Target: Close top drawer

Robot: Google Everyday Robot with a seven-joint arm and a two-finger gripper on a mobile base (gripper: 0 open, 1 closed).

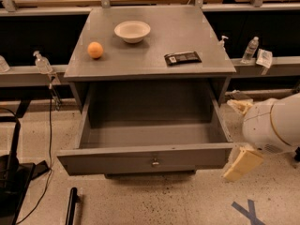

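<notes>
below the front edge of the gray surface point(187, 32), the top drawer point(140, 159) stands pulled far out toward the camera. it is a wide, deep box with flat matte gray walls. its long flat front panel carries a small metal knob point(154, 162) at the centre. inside it only the bare gray bottom and side walls show.

on the surface, a shallow round white bowl point(132, 31) sits toward the back edge, left of centre, and its smooth inside shows only white. a small round orange point(95, 49) lies near the left edge, apart from the bowl. a flat dark rectangular packet point(182, 57) with a glossy wrapper lies toward the front right corner, slightly skewed to the front edge.

the hand point(242, 160) hangs off the drawer's front right corner, just beside the right end of the front panel and low over the speckled floor point(164, 200). its pale beige, blocky part juts down from the smooth white rounded arm point(274, 124). the hand is open; whether it touches the panel cannot be told.

a blue cross of tape point(248, 212) marks the floor at the lower right.
</notes>
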